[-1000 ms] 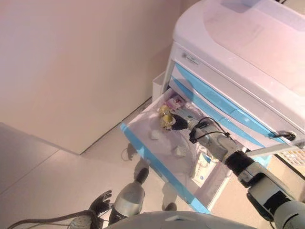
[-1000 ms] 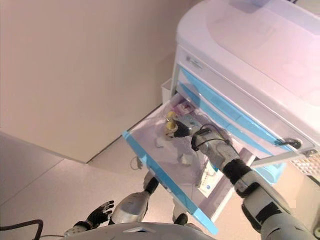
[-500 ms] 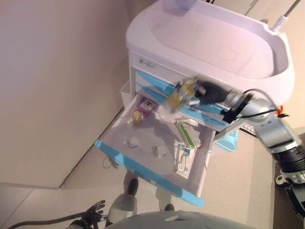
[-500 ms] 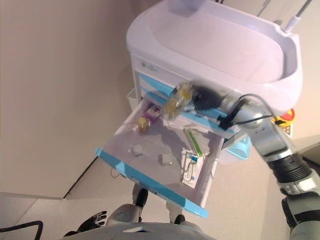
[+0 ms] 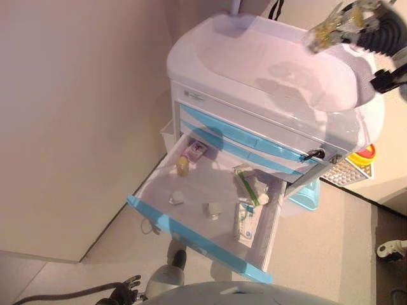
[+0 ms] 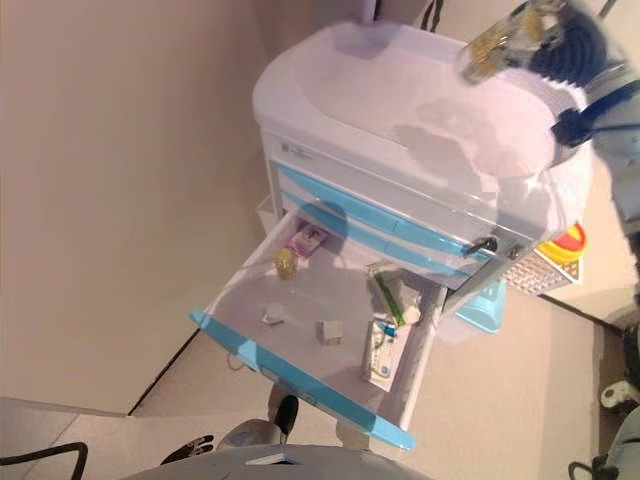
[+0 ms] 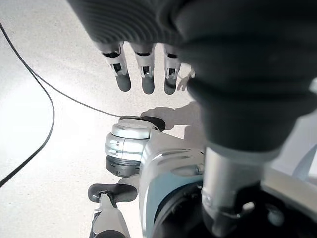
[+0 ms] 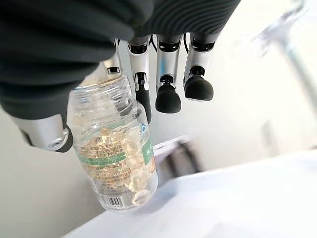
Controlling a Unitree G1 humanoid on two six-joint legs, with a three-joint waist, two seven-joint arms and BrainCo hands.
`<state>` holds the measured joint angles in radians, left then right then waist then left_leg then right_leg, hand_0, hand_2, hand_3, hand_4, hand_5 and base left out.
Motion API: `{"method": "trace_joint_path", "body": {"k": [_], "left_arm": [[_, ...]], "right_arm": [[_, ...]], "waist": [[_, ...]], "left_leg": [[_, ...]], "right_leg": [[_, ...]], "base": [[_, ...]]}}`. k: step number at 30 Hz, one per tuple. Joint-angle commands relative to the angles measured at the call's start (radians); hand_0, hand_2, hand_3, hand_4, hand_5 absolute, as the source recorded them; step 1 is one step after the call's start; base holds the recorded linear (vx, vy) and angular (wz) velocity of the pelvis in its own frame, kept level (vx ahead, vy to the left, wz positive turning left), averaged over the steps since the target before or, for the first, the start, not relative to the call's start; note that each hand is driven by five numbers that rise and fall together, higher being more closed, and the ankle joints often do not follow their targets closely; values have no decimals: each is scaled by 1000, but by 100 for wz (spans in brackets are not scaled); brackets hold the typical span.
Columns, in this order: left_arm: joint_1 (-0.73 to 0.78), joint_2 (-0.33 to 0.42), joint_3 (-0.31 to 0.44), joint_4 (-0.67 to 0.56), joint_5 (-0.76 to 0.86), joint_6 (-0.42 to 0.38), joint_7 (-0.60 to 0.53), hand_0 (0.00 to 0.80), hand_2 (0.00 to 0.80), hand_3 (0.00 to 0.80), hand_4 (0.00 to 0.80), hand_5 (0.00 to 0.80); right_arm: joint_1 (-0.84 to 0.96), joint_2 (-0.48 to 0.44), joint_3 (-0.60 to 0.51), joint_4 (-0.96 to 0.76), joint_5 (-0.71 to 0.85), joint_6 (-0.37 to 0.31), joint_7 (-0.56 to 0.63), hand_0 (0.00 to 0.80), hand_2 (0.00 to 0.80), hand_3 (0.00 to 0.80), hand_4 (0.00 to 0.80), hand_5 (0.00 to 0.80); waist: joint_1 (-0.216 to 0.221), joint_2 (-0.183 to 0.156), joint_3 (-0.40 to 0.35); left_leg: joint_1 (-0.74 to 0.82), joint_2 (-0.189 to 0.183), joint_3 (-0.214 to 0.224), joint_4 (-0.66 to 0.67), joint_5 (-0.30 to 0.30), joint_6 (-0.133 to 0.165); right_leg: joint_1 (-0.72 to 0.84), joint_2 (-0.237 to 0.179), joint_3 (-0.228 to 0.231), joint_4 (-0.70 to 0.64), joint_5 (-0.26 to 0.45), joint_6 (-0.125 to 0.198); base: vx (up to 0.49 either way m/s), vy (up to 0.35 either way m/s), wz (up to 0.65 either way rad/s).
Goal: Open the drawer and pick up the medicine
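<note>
The white cart (image 5: 280, 76) has its lowest blue-fronted drawer (image 5: 191, 236) pulled open. My right hand (image 6: 565, 45) is raised above the cart's top at the far right. It is shut on a clear medicine bottle (image 6: 495, 45) of yellow capsules. In the right wrist view the bottle (image 8: 116, 158) sits between the thumb (image 8: 47, 134) and the fingers (image 8: 168, 94). A small yellow bottle (image 5: 182, 166), a pink box (image 5: 194, 150), a green tube (image 5: 248, 187) and a white-blue box (image 5: 245, 225) lie in the drawer. My left hand (image 7: 143, 74) hangs low by the floor, fingers straight.
A wall stands close on the cart's left. A small white bin (image 5: 166, 130) hangs on the cart's side. A light blue bin (image 5: 305, 194) and a yellow and red object (image 5: 364, 154) sit at the cart's right. Two shut blue drawers (image 5: 241, 136) lie above the open one.
My right hand has lifted the capsule bottle out of the drawer and up above the cart's top. The camera has shifted. The left hand stays low.
</note>
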<state>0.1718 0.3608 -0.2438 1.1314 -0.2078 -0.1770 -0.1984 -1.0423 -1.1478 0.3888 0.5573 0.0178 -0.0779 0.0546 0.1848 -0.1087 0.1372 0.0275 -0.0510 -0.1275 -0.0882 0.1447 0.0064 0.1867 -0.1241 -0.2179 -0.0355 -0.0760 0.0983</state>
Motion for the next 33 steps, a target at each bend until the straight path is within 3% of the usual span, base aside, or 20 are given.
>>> {"method": "trace_joint_path", "body": {"k": [1, 6, 14, 22, 33], "left_arm": [[-48, 33, -30, -1, -43, 31, 46, 0, 0, 0, 0, 0], [-35, 50, -45, -39, -51, 43, 32, 0, 0, 0, 0, 0], [-20, 56, -57, -88, -55, 48, 24, 0, 0, 0, 0, 0], [-4, 60, -43, -95, -34, 53, 23, 0, 0, 0, 0, 0], [-1, 70, -34, -89, -14, 38, 12, 0, 0, 0, 0, 0]], "right_arm": [[-182, -63, 131, 59, -25, 18, -21, 800, 800, 800, 800, 800], [-292, -68, 286, 176, -105, 58, 25, 800, 800, 800, 800, 800], [-348, -40, 397, 323, -238, 56, 170, 800, 800, 800, 800, 800], [-286, -4, 379, 397, -313, 68, 311, 800, 800, 800, 800, 800], [-198, 36, 334, 458, -343, 56, 360, 800, 800, 800, 800, 800]], "waist": [[58, -18, -34], [84, -14, -31], [121, -14, -23], [139, -11, -14], [154, -4, -2]], "left_leg": [[88, -3, 45, 24, -180, 10], [87, -11, 15, 29, -177, 14], [87, -20, -20, 24, -170, 18], [89, -24, -36, 20, -165, 22], [85, -26, -48, 17, -162, 25]], "right_leg": [[-84, -1, -9, 47, 81, 0], [-78, -9, -26, 55, 78, -1], [-67, -14, -44, 55, 76, 2], [-62, -17, -50, 58, 76, 5], [-65, -18, -53, 57, 78, 12]], "base": [[65, 39, 14], [55, 23, 16], [48, 6, 14], [41, 2, 1], [20, -12, 3]]}}
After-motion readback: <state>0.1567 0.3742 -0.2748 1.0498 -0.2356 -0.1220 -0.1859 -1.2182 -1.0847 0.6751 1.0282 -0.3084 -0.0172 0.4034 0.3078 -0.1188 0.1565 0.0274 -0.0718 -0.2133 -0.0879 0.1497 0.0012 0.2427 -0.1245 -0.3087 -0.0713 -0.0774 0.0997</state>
